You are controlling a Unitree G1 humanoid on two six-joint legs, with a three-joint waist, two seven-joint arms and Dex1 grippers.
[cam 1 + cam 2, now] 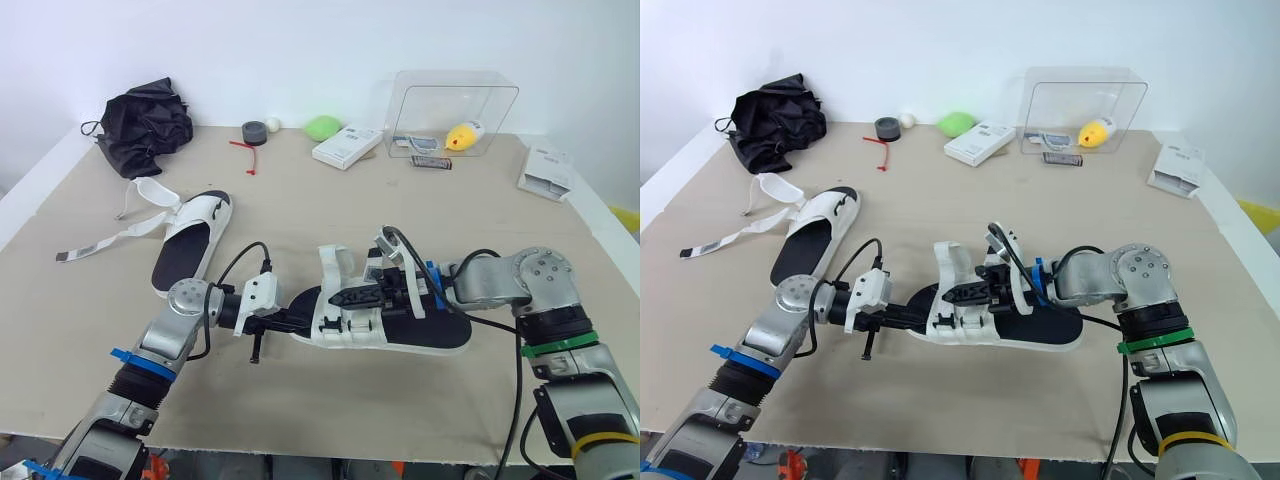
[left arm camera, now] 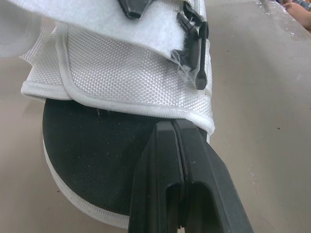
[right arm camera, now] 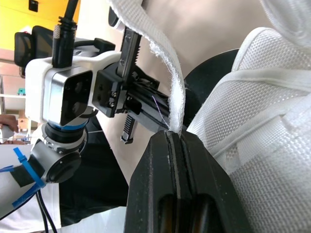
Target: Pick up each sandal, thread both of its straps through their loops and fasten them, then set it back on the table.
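Note:
One white sandal with a black insole (image 1: 400, 325) lies in the middle of the table between my two grippers. My right gripper (image 3: 174, 133) is shut on one of its white straps (image 3: 167, 73), which rises out from between the fingers over the mesh upper (image 3: 252, 111). My left gripper (image 2: 171, 125) is shut, lying over the black insole (image 2: 87, 145) with its tips against the hem of the white upper (image 2: 126, 73); nothing shows between its fingers. A second sandal (image 1: 195, 240) lies to the left, its long straps (image 1: 110, 238) spread loose on the table.
Along the back edge are a black bag (image 1: 145, 125), a tape roll (image 1: 254, 132), a green object (image 1: 322, 127), a white box (image 1: 346, 146) and a clear case (image 1: 452, 115) with a yellow item inside. Another white box (image 1: 546, 170) sits at the far right.

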